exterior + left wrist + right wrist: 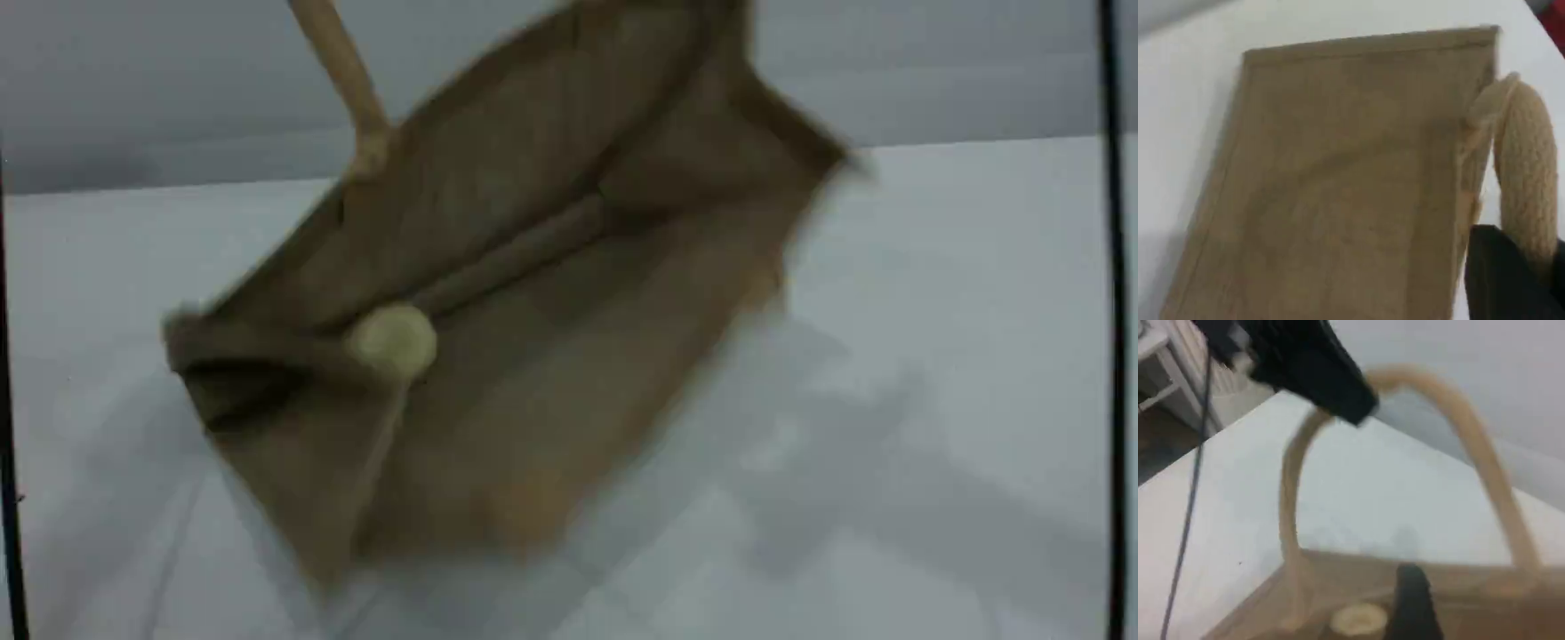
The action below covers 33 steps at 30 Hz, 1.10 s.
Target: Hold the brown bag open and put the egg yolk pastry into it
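The brown bag (551, 373) hangs tilted and blurred over the white table, its mouth turned up towards the arms. One beige handle (342, 80) runs up out of the top edge. My left gripper (1355, 400) is shut on that handle's arch (1471, 427); in the left wrist view its black fingertip (1501, 277) sits against the rope handle (1528, 180) beside the bag's side panel (1338, 187). The egg yolk pastry (391, 344) lies inside the bag (1458, 593). My right gripper's fingertip (1411, 603) stands just right of the pastry (1355, 618), open, not touching it.
The white table (960, 311) surrounds the bag. A black cable (1195, 493) hangs down at the table's left side, with white furniture (1165, 360) and floor beyond. Dark vertical bars (1111, 320) border the scene view.
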Tool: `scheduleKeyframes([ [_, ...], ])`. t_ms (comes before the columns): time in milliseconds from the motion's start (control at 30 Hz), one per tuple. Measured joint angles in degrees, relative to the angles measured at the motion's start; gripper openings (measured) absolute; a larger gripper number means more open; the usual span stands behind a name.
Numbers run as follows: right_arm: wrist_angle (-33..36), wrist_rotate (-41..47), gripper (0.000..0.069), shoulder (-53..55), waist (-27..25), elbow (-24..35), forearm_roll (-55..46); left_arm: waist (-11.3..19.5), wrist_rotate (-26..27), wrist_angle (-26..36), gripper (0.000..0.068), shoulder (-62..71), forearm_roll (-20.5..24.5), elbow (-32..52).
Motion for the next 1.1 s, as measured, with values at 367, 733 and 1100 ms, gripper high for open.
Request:
scheduleKeyframes([
  [367,13.3,18.9,0.045,-8.4,0.0,0.0,-23.3,-2.8,7.0,-17.1,0.0081,0.0,-1.5,16.8],
  [733,26.2,34.5,0.045,-17.8,0.0,0.0,-40.8,-8.2,9.0,-29.4,0.0328,3.2,-1.3,23.0],
  [1100,35.3,43.8,0.045,-32.7,0.0,0.1,-48.8,-11.3,9.0,-25.5,0.0482,6.2,-1.0,23.0],
])
